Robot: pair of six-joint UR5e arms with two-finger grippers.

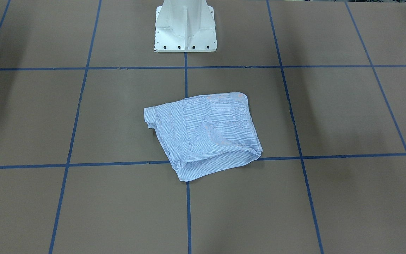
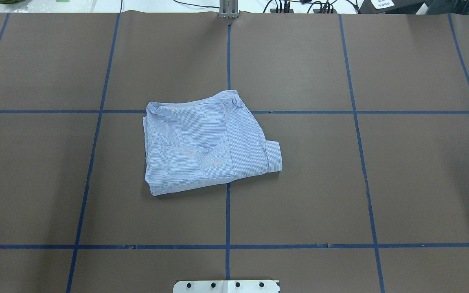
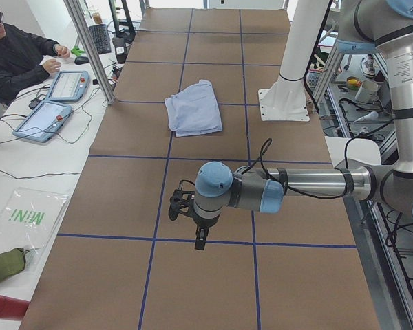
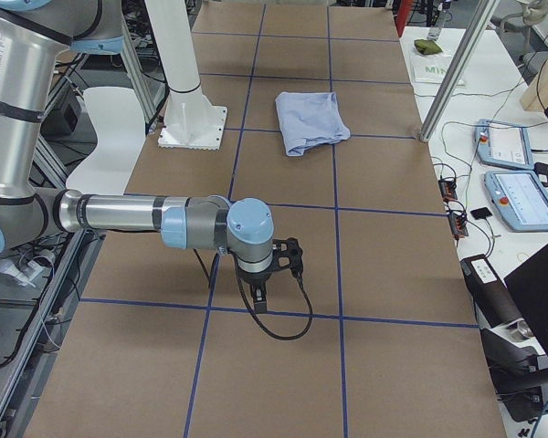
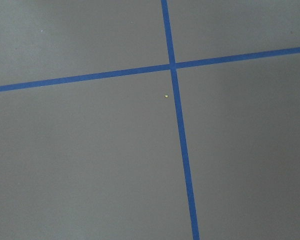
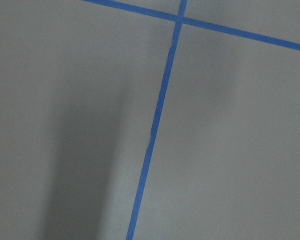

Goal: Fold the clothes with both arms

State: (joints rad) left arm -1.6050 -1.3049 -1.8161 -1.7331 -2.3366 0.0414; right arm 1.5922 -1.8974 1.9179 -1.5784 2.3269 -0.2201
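The light blue striped shirt (image 1: pixel 203 134) lies folded into a compact, roughly square bundle on the brown table, just in front of the white pedestal. It also shows in the overhead view (image 2: pixel 206 142) and both side views (image 3: pixel 193 106) (image 4: pixel 312 120). The left gripper (image 3: pixel 199 237) hangs over bare table far from the shirt, toward the table's left end. The right gripper (image 4: pixel 258 299) hangs over bare table toward the right end. I cannot tell whether either is open or shut. Both wrist views show only table and blue tape lines.
The white pedestal base (image 1: pixel 185 26) stands behind the shirt. Blue tape lines (image 2: pixel 228 219) grid the brown table. An operator (image 3: pixel 14 58) sits with tablets (image 3: pixel 45 118) at the far side. A metal post (image 4: pixel 457 73) stands at the table's edge.
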